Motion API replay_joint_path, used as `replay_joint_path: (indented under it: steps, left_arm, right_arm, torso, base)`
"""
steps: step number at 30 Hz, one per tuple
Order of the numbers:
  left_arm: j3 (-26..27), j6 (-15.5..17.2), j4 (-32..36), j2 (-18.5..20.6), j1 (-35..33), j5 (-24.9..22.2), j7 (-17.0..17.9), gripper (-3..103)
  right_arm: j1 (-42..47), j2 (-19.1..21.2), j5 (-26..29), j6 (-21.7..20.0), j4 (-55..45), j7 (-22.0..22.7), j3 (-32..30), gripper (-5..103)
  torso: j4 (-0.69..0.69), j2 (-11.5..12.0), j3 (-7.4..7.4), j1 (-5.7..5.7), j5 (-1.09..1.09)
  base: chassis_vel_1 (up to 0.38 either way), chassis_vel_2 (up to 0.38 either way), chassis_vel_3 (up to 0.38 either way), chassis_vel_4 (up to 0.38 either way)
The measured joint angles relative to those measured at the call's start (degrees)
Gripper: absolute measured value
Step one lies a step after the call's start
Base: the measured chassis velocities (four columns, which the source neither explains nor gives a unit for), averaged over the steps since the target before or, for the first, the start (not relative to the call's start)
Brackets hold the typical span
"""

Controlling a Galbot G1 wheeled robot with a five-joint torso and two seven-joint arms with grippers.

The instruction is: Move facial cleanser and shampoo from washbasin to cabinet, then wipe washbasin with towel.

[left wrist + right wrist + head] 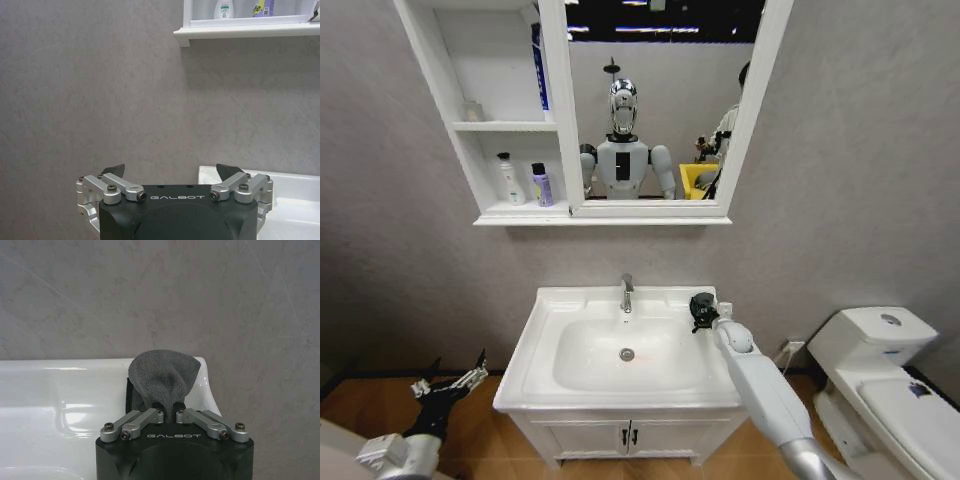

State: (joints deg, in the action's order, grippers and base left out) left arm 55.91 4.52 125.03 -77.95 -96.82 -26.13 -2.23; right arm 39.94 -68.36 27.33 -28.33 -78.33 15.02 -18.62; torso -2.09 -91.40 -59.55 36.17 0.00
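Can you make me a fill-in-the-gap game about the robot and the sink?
1. The right gripper is pinching the grey ____ at the back right corner of the washbasin.
2. The two bottles stand on the lower shelf of the ____.
3. The left gripper is ____ and holds nothing.

Missing words: towel; cabinet; open

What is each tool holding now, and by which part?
The right tool pinches the towel by its lower bunched end, at the washbasin's back right corner. The left tool holds nothing.
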Motion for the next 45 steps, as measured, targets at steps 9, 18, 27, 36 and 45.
replay_joint_path:
  steps: [9, 18, 27, 36, 45]
  left_arm:
    - [0.00, 0.00, 0.00, 0.00, 0.00, 0.00, 0.00, 100]
    - [0.00, 0.00, 0.00, 0.00, 0.00, 0.00, 0.00, 100]
    - [0.00, 0.00, 0.00, 0.00, 0.00, 0.00, 0.00, 100]
    - [0.00, 0.00, 0.00, 0.00, 0.00, 0.00, 0.00, 100]
    - [0.00, -0.01, 0.00, 0.00, 0.00, 0.00, 0.00, 100]
  right_arm:
    - [9.59, -1.16, 2.31, -7.34, -17.07, 9.57, 5.70, 5]
    - [12.60, -3.95, 5.00, -10.98, -15.87, 12.74, 8.10, 5]
    - [12.61, -5.07, 4.60, -10.75, -10.35, 10.82, 6.60, 5]
    - [9.90, -7.44, 1.48, -7.87, -3.21, 5.26, 7.42, 5]
    - [5.29, -11.10, -0.01, -6.11, 4.07, 1.92, 10.46, 5]
  torso:
    - [0.00, 0.00, 0.00, -0.01, 0.00]
    - [-0.01, 0.00, 0.00, 0.00, 0.00]
    - [-0.01, 0.00, 0.01, -0.01, 0.00]
    - [-0.01, 0.00, 0.00, -0.01, 0.00]
    - [-0.01, 0.00, 0.00, 0.01, 0.00]
  base:
    - [0.000, 0.000, 0.000, 0.000]
    - [0.000, 0.000, 0.000, 0.000]
    - [0.000, 0.000, 0.000, 0.000]
    - [0.000, 0.000, 0.000, 0.000]
    - [0.000, 0.000, 0.000, 0.000]
